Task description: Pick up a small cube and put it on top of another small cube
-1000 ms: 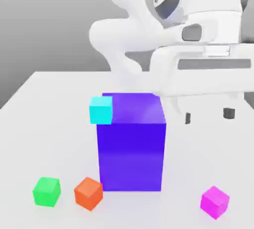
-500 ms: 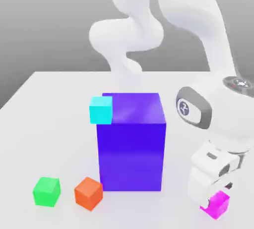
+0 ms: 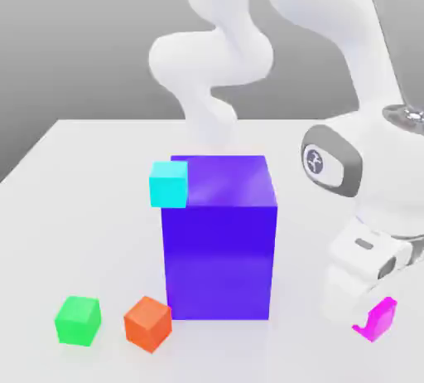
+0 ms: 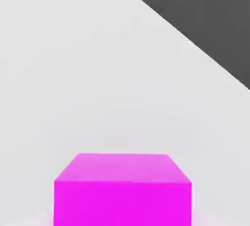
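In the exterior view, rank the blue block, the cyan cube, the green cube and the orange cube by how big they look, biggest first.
1. Blue block, by far the largest.
2. Orange cube, green cube and cyan cube: they look about alike. The cyan cube seems to sit farther back, so I won't rank these three.

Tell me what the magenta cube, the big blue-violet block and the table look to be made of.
Magenta cube: plain, evenly coloured faces with no grain or print, like matte plastic, though a render leaves it open.
Big blue-violet block: smooth, slightly glossy, with a soft sheen on its top; plastic-like.
Table: uniform pale grey, faintly reflective near the block's base, like a smooth laminate.
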`<act>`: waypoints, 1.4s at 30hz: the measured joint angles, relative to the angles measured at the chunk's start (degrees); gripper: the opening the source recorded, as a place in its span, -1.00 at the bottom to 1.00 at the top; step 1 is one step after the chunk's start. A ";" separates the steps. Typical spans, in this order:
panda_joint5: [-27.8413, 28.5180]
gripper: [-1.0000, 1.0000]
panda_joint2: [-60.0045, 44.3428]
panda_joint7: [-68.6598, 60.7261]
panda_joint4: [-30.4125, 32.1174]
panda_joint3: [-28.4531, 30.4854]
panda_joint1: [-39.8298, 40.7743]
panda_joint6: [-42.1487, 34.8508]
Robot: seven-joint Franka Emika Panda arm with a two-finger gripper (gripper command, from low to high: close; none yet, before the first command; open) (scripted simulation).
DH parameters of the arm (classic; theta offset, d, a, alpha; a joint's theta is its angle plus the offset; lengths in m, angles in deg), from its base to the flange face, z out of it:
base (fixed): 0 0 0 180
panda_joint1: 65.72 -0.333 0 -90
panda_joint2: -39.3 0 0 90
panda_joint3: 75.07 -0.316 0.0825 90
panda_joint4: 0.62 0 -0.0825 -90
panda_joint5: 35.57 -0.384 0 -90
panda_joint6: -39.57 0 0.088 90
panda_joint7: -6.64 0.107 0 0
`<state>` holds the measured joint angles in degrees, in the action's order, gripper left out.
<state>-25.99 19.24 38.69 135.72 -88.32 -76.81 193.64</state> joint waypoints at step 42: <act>-5.19 -1.00 -7.02 -105.98 -17.53 -21.22 58.39 -1.49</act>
<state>-31.18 12.22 -67.30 118.19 -109.54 -18.41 192.15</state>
